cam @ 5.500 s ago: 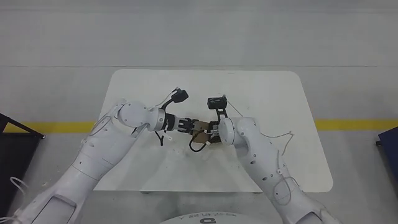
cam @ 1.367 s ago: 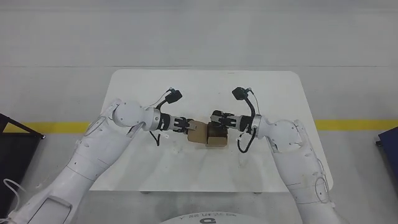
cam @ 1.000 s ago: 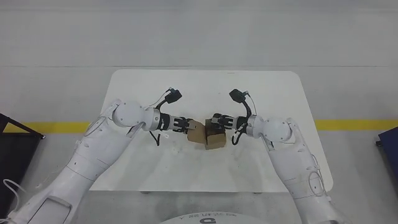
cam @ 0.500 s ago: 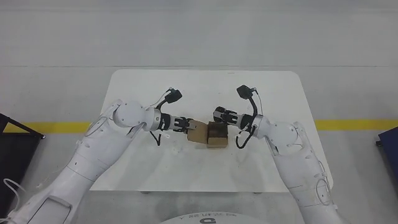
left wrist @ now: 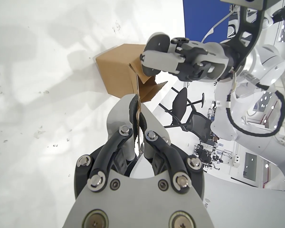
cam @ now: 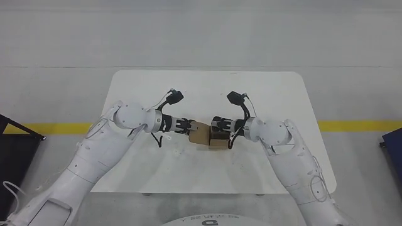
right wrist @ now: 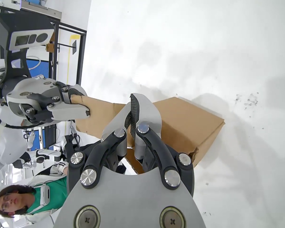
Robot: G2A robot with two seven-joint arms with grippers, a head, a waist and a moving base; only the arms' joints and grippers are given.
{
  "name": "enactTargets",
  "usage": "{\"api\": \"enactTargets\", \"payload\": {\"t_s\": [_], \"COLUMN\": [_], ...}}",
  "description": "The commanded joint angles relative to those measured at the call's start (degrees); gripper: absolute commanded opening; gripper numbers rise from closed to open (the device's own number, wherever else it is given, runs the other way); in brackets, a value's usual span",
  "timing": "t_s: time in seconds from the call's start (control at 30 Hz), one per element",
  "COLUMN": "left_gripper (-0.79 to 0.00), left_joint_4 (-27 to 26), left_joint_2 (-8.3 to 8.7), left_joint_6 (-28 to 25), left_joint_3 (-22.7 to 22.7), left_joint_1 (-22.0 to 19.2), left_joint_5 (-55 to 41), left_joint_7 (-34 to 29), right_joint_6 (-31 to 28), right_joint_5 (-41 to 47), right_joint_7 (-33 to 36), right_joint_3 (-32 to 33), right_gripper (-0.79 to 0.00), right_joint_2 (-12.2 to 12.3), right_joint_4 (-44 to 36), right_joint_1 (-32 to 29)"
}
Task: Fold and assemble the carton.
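Boxy brown corrugated carton (cam: 211,140); left hand (left wrist: 137,106) pinching flat flap (right wrist: 100,114).

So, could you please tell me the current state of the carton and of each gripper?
carton: lying on the table, partly folded, one end open with its flaps out.
left gripper: shut on a flap of the carton.
right gripper: shut, its tip at the carton's open end.
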Motion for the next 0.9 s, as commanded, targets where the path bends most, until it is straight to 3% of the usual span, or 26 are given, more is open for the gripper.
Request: {"api": "enactTargets", "payload": {"t_s": [0.0, 0.27, 0.57, 0.7, 0.87], "left_gripper": [-0.785, -0.785, -0.785, -0.785, -0.785], "left_joint_4": [0.10, 0.17, 0.23, 0.21, 0.32], "left_joint_2": [-0.03, -0.06, -0.01, 0.02, 0.01], "left_joint_6": [0.06, 0.18, 0.31, 0.36, 0.33], "left_joint_3": [0.09, 0.27, 0.16, 0.18, 0.25], "left_joint_1": [-0.05, -0.18, -0.14, -0.16, -0.23], "left_joint_5": [-0.06, 0.05, 0.03, 0.07, 0.07], "left_joint_7": [0.07, 0.45, 0.84, 0.78, 0.78], "right_joint_6": [-0.13, -3.99, -12.71, -13.93, -10.58], "right_joint_5": [0.24, 9.49, 28.73, 28.25, 24.34], "right_joint_7": [0.17, 1.84, 12.32, 12.97, 10.70], "right_joint_3": [0.05, 1.26, 4.81, 5.74, 5.41], "right_gripper": [-0.785, -0.785, -0.785, -0.785, -0.785], "right_joint_2": [0.17, 0.58, 1.34, 1.97, 2.51], "right_joint_4": [-0.23, 1.86, 11.28, 11.06, 10.25], "right_joint_1": [-0.65, -0.81, 2.48, 1.43, 0.87]}}
